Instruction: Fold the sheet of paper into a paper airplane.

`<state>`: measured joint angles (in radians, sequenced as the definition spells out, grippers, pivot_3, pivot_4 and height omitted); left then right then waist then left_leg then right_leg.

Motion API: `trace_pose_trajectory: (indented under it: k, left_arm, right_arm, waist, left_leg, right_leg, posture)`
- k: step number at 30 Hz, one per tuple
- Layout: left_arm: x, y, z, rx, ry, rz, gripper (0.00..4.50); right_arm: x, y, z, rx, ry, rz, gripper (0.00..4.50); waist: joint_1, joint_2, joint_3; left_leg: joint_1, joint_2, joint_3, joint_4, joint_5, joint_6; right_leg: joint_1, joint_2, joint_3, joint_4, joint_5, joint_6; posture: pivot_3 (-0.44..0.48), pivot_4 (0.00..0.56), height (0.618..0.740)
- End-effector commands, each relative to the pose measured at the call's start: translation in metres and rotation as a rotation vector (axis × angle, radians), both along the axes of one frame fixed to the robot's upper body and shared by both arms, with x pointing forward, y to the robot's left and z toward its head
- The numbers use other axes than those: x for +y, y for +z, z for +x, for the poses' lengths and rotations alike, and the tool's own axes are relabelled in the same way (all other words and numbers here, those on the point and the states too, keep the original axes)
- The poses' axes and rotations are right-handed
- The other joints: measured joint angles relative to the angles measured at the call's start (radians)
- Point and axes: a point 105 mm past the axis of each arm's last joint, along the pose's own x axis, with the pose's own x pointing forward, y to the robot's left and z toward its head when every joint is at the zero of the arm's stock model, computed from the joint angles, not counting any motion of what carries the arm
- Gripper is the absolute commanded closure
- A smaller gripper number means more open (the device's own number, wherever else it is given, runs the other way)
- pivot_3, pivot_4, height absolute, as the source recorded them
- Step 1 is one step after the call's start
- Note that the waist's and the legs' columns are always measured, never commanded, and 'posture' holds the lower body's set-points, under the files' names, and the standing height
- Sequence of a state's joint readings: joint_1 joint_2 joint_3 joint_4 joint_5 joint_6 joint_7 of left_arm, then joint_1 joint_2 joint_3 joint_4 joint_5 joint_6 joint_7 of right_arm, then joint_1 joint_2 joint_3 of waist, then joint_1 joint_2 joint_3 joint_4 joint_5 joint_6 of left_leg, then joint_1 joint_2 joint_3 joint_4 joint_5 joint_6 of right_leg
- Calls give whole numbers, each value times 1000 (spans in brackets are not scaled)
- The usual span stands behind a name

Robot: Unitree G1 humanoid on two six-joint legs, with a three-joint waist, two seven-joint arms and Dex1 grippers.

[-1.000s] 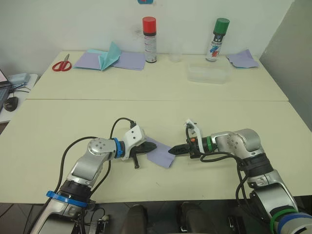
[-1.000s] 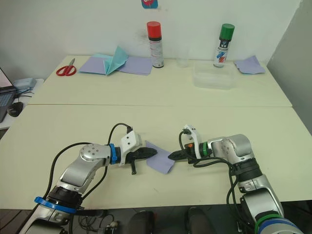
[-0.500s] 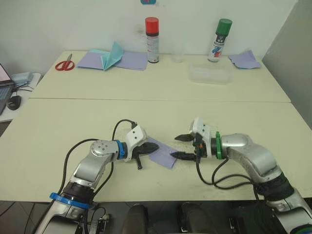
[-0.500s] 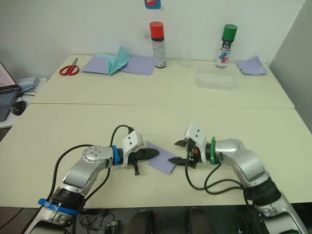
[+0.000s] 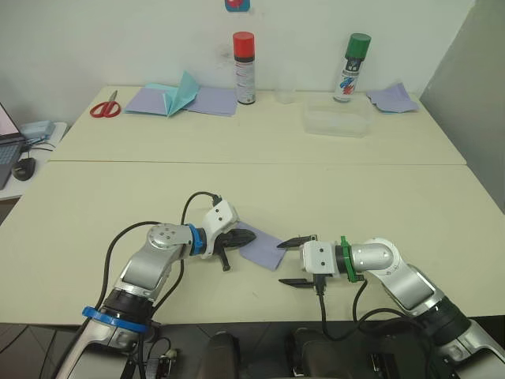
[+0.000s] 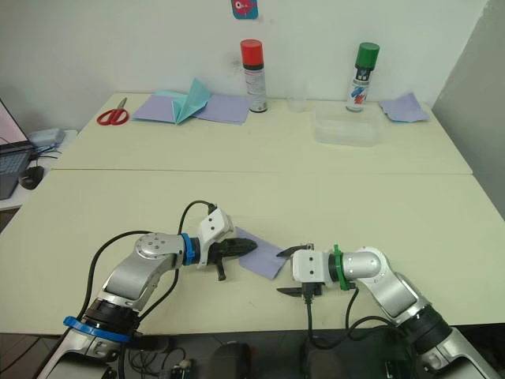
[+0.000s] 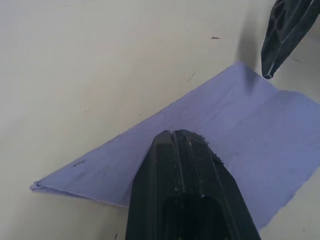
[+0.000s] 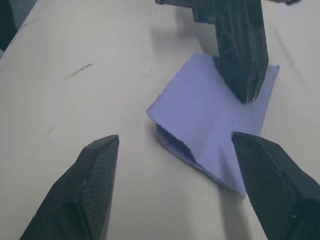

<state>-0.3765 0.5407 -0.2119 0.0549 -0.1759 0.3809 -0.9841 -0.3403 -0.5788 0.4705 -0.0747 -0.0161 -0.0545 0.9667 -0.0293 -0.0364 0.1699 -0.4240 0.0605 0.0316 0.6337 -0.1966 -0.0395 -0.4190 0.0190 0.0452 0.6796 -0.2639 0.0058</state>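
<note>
The sheet of paper [image 5: 263, 247] lies flat on the near table, folded into a layered lavender piece with a loose doubled edge [image 8: 172, 140] facing my right gripper. The shut tips of my left gripper [image 5: 243, 238] rest on top of the sheet's left part [image 7: 240, 145], pressing it down. Just to the right of the sheet, my right gripper [image 5: 284, 263] stands open, its two fingers spread one above the other and clear of the paper. One of its fingers [image 7: 285, 35] hangs over the sheet's far corner in the left wrist view.
Along the back of the far table stand red scissors [image 5: 102, 104], lavender sheets with a teal folded piece [image 5: 180, 91], a red-capped spray can [image 5: 244, 67], a green-capped can [image 5: 353, 67], a clear box [image 5: 337, 120] and a lavender scrap [image 5: 393, 97].
My right gripper has opened wide and drawn back from the paper's right edge toward the table's front. The left gripper has stayed shut on top of the sheet.
</note>
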Motion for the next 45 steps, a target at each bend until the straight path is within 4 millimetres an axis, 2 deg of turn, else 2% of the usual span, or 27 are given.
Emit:
trace_pose_trajectory:
  k: [1,6,9,11,16,21,26,30,37,41,45]
  left_arm:
    - [-4,-5,-2,8,-12,7,4500]
    - [-3,-6,-2,6,-9,13,4500]
    - [-2,-8,-2,5,-6,15,4500]
    - [-2,-9,-2,5,-6,16,4500]
    - [-3,-9,-2,1,-6,19,4500]
    - [-2,-8,-1,-3,-7,25,4500]
    - [-3,-8,-1,-8,-9,28,4500]
    - [-2,-9,-1,-8,-5,27,4500]
    - [-2,-11,-1,-10,0,29,4500]
    - [-5,-11,-1,-11,-4,26,4500]
    - [-5,-11,-2,-9,-11,27,4500]
  right_arm:
    - [2,15,2,240,-155,190,767]
    - [-11,29,-10,559,-282,292,767]
    - [-18,28,-12,846,-428,339,767]
    - [-18,27,-12,1025,-500,370,767]
    - [-7,17,-8,1325,-620,441,767]
    - [7,13,-5,1450,-626,505,767]
    - [9,10,-7,1490,-656,498,767]
    - [-1,13,-6,1495,-672,499,767]
    - [-17,13,-20,1525,-684,459,767]
    - [-9,11,-19,1560,-726,485,767]
    - [4,16,-8,1600,-753,547,767]
  waist:
    - [1,0,0]
    - [2,0,0]
    - [1,0,0]
    - [1,0,0]
    - [-1,0,-1]
    - [-2,0,-1]
    - [-3,0,-1]
    - [-3,0,-1]
    - [-3,0,-1]
    - [-4,0,-1]
    - [-5,0,-1]
  left_leg:
    - [0,0,0,0,0,0]
    - [1,1,0,0,0,0]
    - [2,2,0,0,0,0]
    - [5,2,0,0,0,0]
    - [8,3,-1,-1,0,0]
    - [7,2,0,-3,0,0]
    - [7,2,0,-3,0,0]
    - [7,2,-1,-3,0,0]
    - [7,2,0,-4,0,0]
    - [7,2,-1,-4,0,0]
    - [7,3,-2,-4,0,0]
  right_leg:
    - [0,0,0,0,0,0]
    - [1,-3,1,1,0,-1]
    - [3,-5,1,0,0,-1]
    - [5,-5,1,0,-1,-1]
    - [7,-4,0,1,-1,-2]
    - [7,-4,1,0,-2,-3]
    - [8,-4,1,-1,-2,-2]
    - [8,-3,1,-1,-2,-2]
    - [8,-4,2,-3,-2,-2]
    - [8,-4,2,-3,-2,-2]
    - [8,-3,2,-3,-2,-2]
  posture:
    - [0,150,740]
    - [0,150,740]
    - [0,150,740]
    - [0,150,740]
    - [0,150,740]
    - [0,150,740]
    - [0,150,740]
    - [0,150,740]
    - [0,150,740]
    - [0,150,740]
    - [0,150,740]
